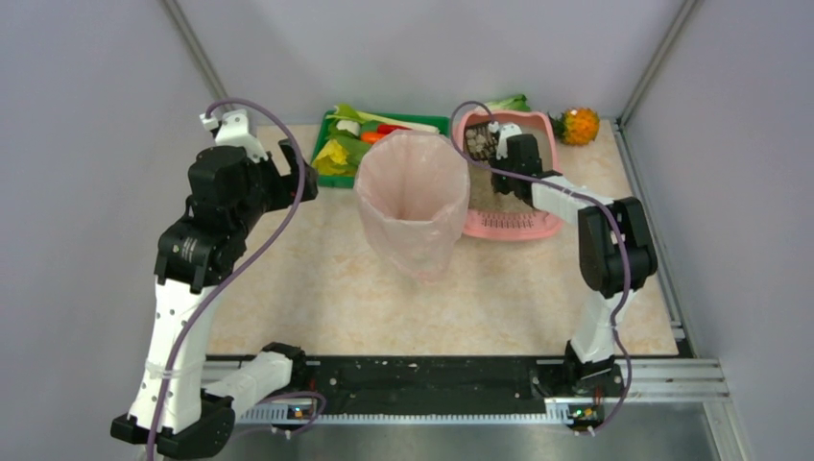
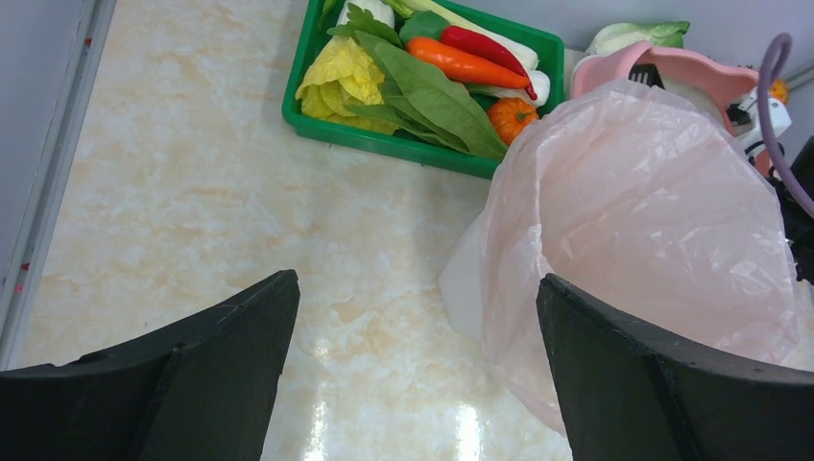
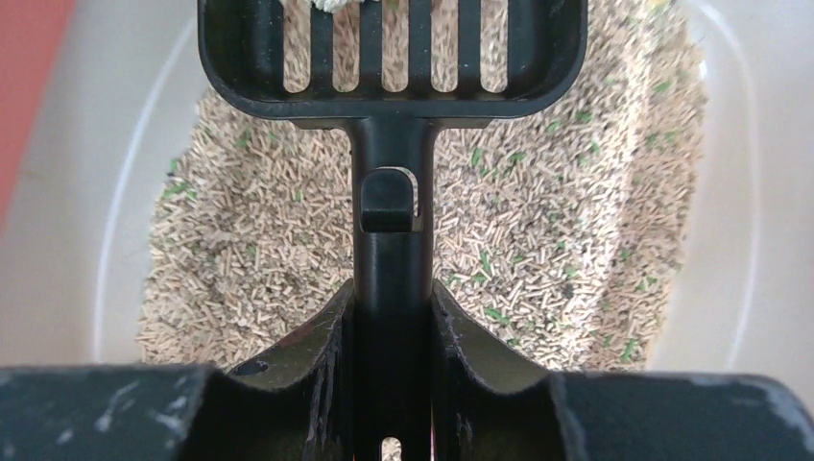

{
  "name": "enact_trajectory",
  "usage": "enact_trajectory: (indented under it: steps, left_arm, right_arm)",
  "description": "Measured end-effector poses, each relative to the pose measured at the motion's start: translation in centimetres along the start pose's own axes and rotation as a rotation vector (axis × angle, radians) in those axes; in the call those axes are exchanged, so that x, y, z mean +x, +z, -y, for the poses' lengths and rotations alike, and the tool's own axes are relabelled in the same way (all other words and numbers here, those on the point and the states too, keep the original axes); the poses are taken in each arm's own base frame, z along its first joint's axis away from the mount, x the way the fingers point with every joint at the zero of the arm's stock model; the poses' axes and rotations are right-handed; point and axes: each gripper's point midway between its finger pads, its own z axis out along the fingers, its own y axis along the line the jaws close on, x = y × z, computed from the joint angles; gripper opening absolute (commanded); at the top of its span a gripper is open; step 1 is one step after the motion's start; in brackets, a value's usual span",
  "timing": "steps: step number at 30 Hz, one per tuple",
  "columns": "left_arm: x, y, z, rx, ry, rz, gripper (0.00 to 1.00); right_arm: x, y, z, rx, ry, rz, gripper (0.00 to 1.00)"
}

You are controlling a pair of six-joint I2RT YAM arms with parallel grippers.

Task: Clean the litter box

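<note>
The pink litter box point(image 1: 538, 229) stands at the back right, to the right of the bin, with beige grainy litter point(image 3: 538, 221) inside its pale wall point(image 3: 758, 240). My right gripper point(image 1: 503, 154) is over the box and shut on the handle point(image 3: 389, 240) of a black slotted scoop point(image 1: 480, 144). The scoop head point(image 3: 394, 91) is held above the litter with a few pale clumps in it. My left gripper point(image 1: 292, 165) is open and empty, raised left of the bin. Its fingers point(image 2: 192, 384) show above bare table. The box rim also shows in the left wrist view point(image 2: 672, 62).
A tall translucent pink bag-lined bin point(image 1: 413, 197) stands mid-table next to the litter box; it also shows in the left wrist view point(image 2: 653, 211). A green vegetable tray point(image 1: 324, 173) is at the back left. An orange spiky fruit point(image 1: 579, 125) lies right of the box and a cabbage point(image 1: 509, 103) behind it.
</note>
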Motion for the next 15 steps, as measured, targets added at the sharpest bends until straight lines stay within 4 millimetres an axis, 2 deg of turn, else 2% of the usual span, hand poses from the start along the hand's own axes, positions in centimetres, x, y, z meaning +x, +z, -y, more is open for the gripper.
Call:
enact_trajectory:
  steps: [5, 7, 13, 15]
  left_arm:
    - [0.0, 0.0, 0.0, 0.001, 0.0, 0.0, 0.99]
    - [0.0, 0.0, 0.0, 0.002, 0.0, -0.001, 0.99]
    - [0.0, 0.0, 0.0, 0.004, -0.001, 0.001, 0.99]
    - [0.2, -0.1, 0.0, 0.006, -0.001, 0.001, 0.99]
  right_arm:
    - [-2.2, -1.7, 0.1, -0.007, -0.009, 0.101, 0.0]
    - [-2.5, -2.4, 0.1, -0.009, -0.013, 0.125, 0.0]
    - [-0.7, -4.8, 1.3, -0.01, 0.0, 0.115, 0.0]
    - [-0.7, -5.6, 2.0, -0.002, 0.01, 0.117, 0.0]
